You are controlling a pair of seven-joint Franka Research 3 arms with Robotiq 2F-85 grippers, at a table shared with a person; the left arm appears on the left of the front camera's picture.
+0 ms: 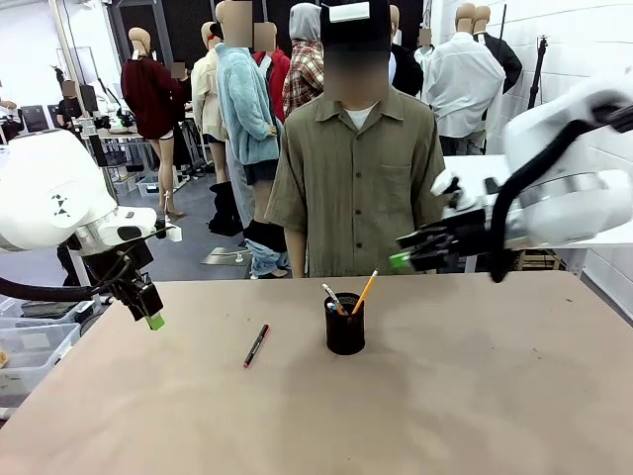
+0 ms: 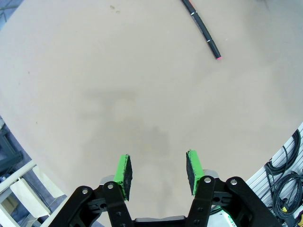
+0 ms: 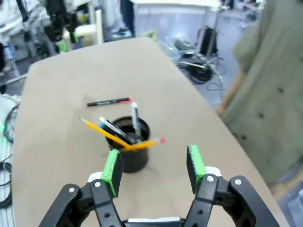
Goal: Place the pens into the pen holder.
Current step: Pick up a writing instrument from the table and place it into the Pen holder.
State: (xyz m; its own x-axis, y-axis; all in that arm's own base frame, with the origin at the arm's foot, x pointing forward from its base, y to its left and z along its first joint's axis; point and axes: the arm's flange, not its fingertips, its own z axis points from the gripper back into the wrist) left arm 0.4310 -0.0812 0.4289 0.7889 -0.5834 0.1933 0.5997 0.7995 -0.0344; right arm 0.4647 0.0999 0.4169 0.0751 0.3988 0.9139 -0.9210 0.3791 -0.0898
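Note:
The black mesh pen holder [image 1: 344, 329] stands near the table's middle, with a yellow pencil [image 1: 366, 291] and a pale pen [image 1: 332, 296] leaning in it. A black pen with red ends [image 1: 256, 345] lies flat on the table to its left. My right gripper [image 1: 401, 260] hovers above and to the right of the holder; in its wrist view the right gripper [image 3: 154, 170] is open and empty, with the holder [image 3: 129, 147], the pencil [image 3: 118, 137] and the pale pen [image 3: 135, 118] beyond its fingers. My left gripper [image 2: 158, 172] is open above bare table, with the black pen [image 2: 201, 26] beyond its fingers.
A person in an olive shirt [image 1: 356, 168] stands at the far edge, right behind the holder. The left arm [image 1: 59, 198] hangs over the table's left edge, above plastic bins [image 1: 30, 346]. Bare tabletop [image 1: 475, 396] spreads to the front and right.

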